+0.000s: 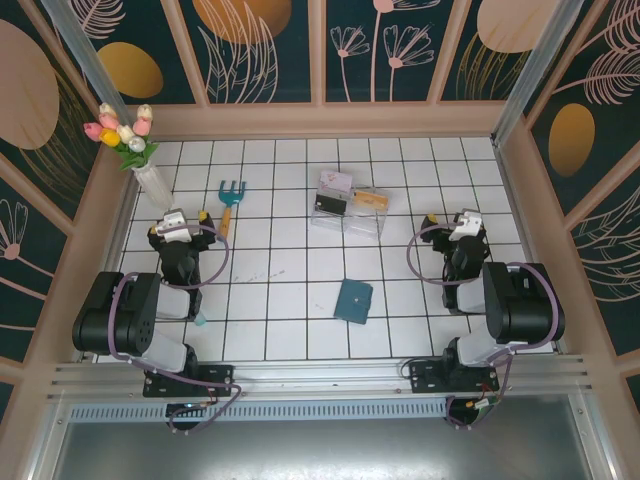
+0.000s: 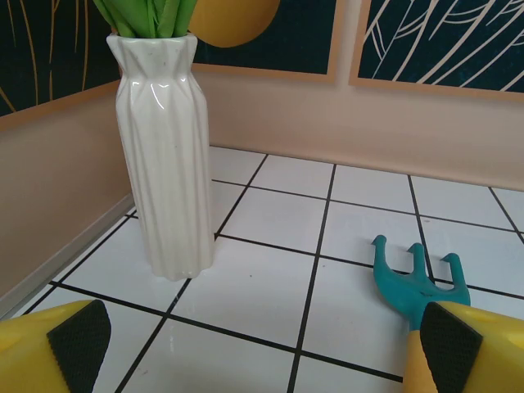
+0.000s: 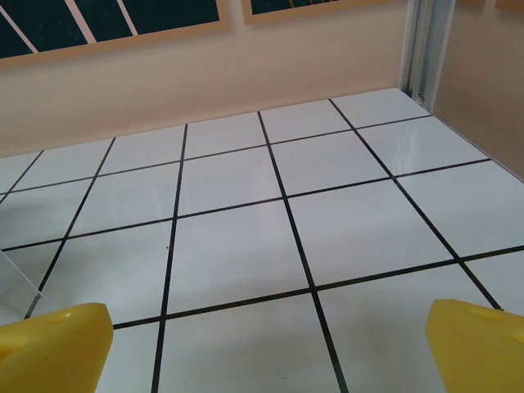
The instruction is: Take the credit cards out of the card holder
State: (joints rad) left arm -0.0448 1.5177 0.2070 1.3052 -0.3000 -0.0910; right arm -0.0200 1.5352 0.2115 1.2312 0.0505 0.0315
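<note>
The card holder point(image 1: 353, 300), a clear plastic compartment box, stands on the white tiles near the back middle of the table. The credit cards are in it. My left gripper point(image 1: 183, 222) hovers at the left, well away from the card holder, facing the back wall. Its yellow fingers point(image 2: 78, 344) stand wide apart over bare tile, so the left gripper point(image 2: 262, 352) is open and empty. My right gripper point(image 1: 462, 224) hangs at the right, also apart from the card holder. In its wrist view the right gripper point(image 3: 266, 348) is open with nothing between the fingers point(image 3: 479, 344).
A white vase point(image 2: 164, 155) with tulips point(image 1: 122, 132) stands at the back left. A teal hand rake point(image 2: 417, 278) lies just right of the left gripper. A small dark-teal wallet lies in front of the card holder. Wooden walls point(image 1: 320, 120) enclose the table.
</note>
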